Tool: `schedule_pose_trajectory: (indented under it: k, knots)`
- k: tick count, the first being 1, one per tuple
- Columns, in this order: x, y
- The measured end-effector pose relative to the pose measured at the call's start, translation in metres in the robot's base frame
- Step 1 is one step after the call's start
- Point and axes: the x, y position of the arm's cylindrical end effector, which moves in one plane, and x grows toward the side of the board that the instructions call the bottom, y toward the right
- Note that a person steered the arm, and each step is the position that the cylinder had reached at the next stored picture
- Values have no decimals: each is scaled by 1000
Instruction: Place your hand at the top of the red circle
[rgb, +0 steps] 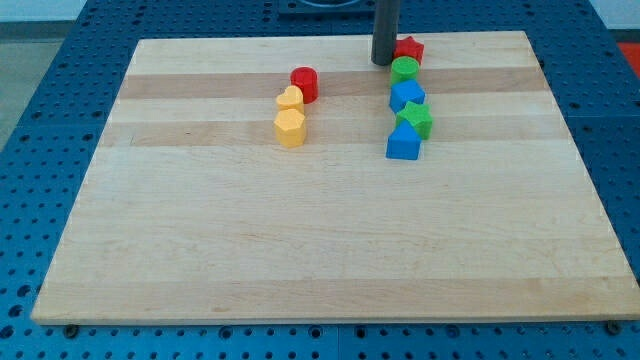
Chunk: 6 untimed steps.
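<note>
The red circle (305, 83) stands on the wooden board (330, 240), left of centre near the view's top. My tip (383, 62) is at the end of the dark rod, well to the right of the red circle and slightly higher in the view. The tip sits right beside the left edge of the red star (409, 49) and just above-left of the green circle (404, 69). A yellow heart (290, 99) touches the red circle at its lower left, with a yellow hexagon (290, 128) below it.
Below the green circle runs a column: a blue block (407, 96), a green star (415, 120) and a blue block (403, 144). The board lies on a blue perforated table (60, 60).
</note>
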Motion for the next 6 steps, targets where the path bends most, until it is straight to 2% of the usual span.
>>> schedule_pose_trajectory:
  k: [1,2,3,5,6]
  knots:
    - [-1,-16]
    - [-3,-84]
    - [-1,-87]
    - [27,-134]
    - [56,-137]
